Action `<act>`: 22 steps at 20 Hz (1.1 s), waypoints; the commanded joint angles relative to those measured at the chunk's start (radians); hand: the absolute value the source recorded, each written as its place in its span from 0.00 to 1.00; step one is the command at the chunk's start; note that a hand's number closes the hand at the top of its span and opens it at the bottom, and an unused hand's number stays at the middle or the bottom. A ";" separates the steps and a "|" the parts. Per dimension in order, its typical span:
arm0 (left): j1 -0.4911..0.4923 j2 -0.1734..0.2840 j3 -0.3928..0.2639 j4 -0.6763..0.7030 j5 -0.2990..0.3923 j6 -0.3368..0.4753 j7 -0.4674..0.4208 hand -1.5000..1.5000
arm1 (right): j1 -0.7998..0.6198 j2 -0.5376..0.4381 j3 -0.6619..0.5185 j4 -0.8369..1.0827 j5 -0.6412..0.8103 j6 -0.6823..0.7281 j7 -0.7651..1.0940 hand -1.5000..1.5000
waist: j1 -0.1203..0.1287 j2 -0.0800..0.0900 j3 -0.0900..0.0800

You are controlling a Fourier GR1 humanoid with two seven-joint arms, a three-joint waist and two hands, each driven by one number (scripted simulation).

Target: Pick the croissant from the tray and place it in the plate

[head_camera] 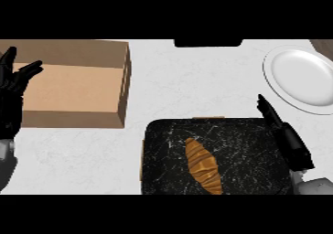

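Croissant (pixel 203 166): lying lengthwise on black tray (pixel 257 141) at 6 o'clock, untouched. Right hand (pixel 285 135): at tray's 3 o'clock edge, fingers straight, pointing toward 11. White plate (pixel 303 80): at 2 o'clock. Cardboard box (pixel 73 87): at 10 o'clock. Left hand (pixel 10 81): at 9 o'clock, fingers spread upward, holding nothing.

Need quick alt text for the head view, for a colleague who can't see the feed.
A croissant lies on a black marbled tray at the bottom centre of a white counter, untouched. The right hand, fingers straight, hovers over the tray's right edge, below a white plate at upper right. The left hand rests open at the left edge beside a cardboard box.
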 commanded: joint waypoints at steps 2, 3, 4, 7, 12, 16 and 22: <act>0.065 -0.083 -0.060 0.064 0.033 -0.036 0.026 0.50 | -0.086 -0.035 -0.038 -0.110 -0.086 0.111 0.036 1.00 | 0.025 -0.009 0.018; 0.091 -0.107 -0.099 0.085 0.044 -0.053 0.047 0.50 | -0.196 -0.017 -0.058 -0.104 -0.130 0.136 0.063 1.00 | 0.042 -0.003 0.017; 0.137 -0.132 -0.126 0.102 0.063 -0.067 0.067 0.50 | -0.217 -0.029 -0.068 -0.098 -0.160 0.187 0.017 1.00 | 0.054 0.000 0.018; 0.147 -0.152 -0.149 0.088 0.098 -0.091 0.124 0.50 | -0.303 -0.288 -0.037 -0.131 0.172 0.135 0.004 1.00 | 0.025 -0.007 -0.013; 0.181 -0.186 -0.161 0.113 0.134 -0.144 0.137 0.50 | -0.286 -0.009 -0.158 -0.051 -0.070 0.011 -0.025 0.00 | 0.018 0.007 0.019; 0.252 -0.211 -0.179 0.069 0.123 -0.142 0.124 0.50 | -0.257 -0.017 -0.160 -0.072 -0.121 0.095 -0.092 0.00 | 0.014 0.001 0.019; 0.287 -0.194 -0.149 0.033 0.126 -0.154 0.141 0.50 | -0.255 -0.184 -0.114 -0.084 -0.044 0.233 -0.060 0.00 | 0.000 -0.001 0.016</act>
